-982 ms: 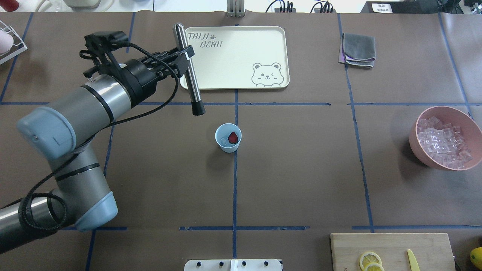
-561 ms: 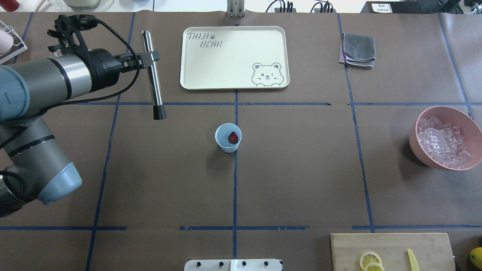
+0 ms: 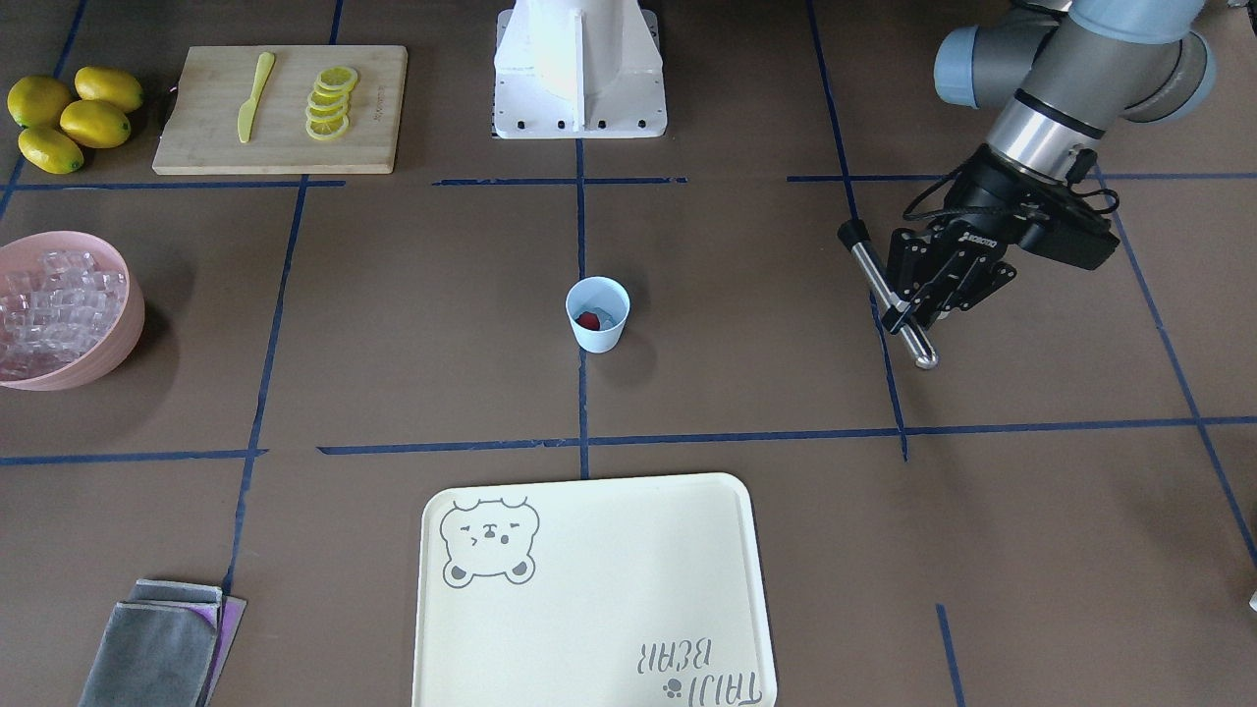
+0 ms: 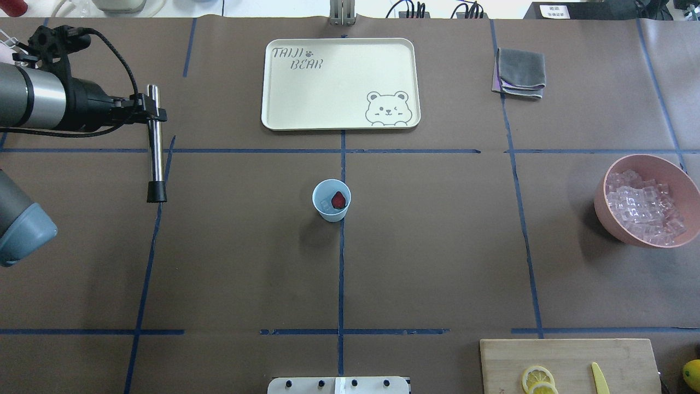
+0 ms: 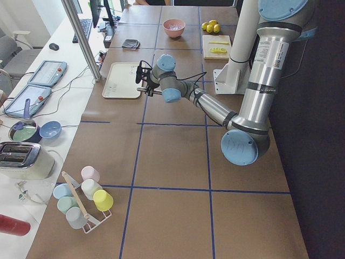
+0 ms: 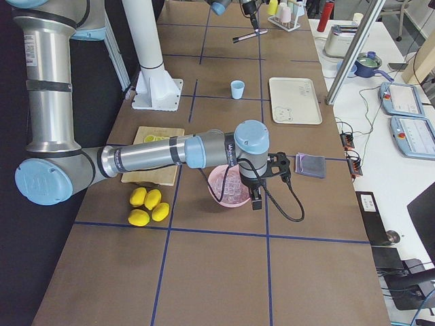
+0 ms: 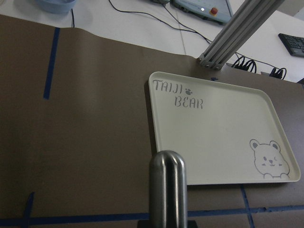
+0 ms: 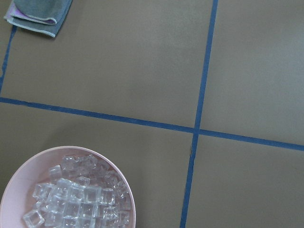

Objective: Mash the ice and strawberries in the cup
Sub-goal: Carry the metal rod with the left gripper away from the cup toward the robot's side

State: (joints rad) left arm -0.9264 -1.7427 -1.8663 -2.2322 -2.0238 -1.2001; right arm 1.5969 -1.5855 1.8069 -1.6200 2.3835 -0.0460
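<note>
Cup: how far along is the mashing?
Done: strawberry and ice sit in the cup. In hand: left gripper is shut on the muddler, held above the table well to the side of the cup. Left: bring the muddler over the cup and mash; the strawberry looks whole.

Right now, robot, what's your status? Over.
Left end effector shut on silver metal rod, black tip. Pale blue plastic cup holds red strawberry, ice. Nothing between them.

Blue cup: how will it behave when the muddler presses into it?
Probably light: the cup is small plastic holding only a strawberry and little ice. It tapers to a narrow base, so off-centre muddler pressure may tip it. Nothing braces it, so it could slide.
</note>
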